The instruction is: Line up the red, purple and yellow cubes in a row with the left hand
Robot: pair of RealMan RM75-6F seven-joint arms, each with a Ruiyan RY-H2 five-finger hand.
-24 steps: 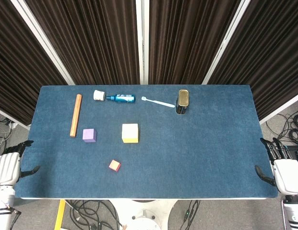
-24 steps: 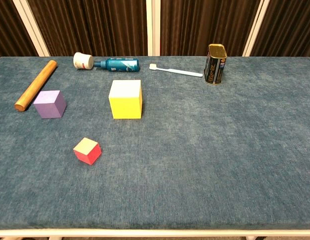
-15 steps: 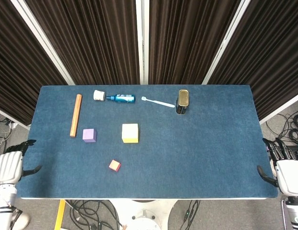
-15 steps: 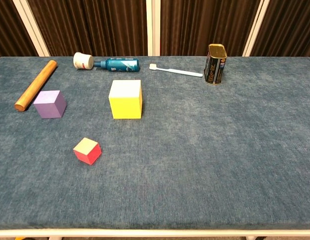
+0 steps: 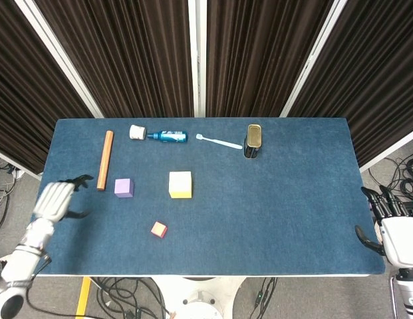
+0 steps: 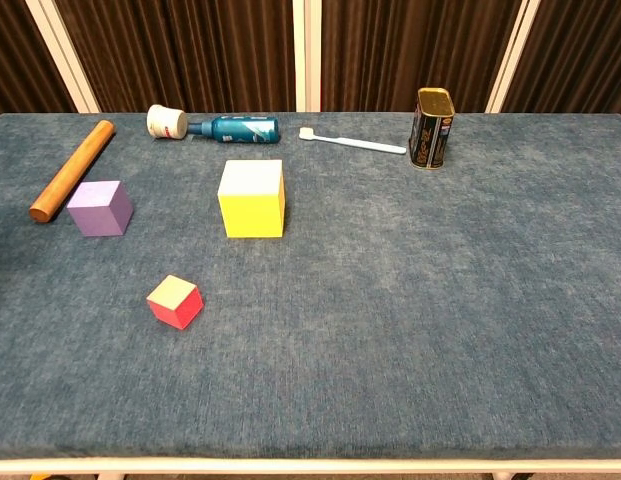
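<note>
The left hand (image 5: 54, 201) has swung up from beside the table's near left corner and now hovers over the blue table (image 5: 286, 186), fingers spread and empty, left of the purple cube (image 5: 124, 187). The yellow cube (image 5: 180, 184) sits beside it, the red cube (image 5: 159, 230) nearer (all apart). The right hand (image 5: 394, 234) hangs off the table's right edge, fingers apart.

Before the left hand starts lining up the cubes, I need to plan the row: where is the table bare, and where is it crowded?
Bare cloth spans everything right of the yellow cube and below the tin can, plus the front strip near the red cube. Crowded: the back-left, around the wooden rod, purple cube, bottle and toothbrush.
</note>
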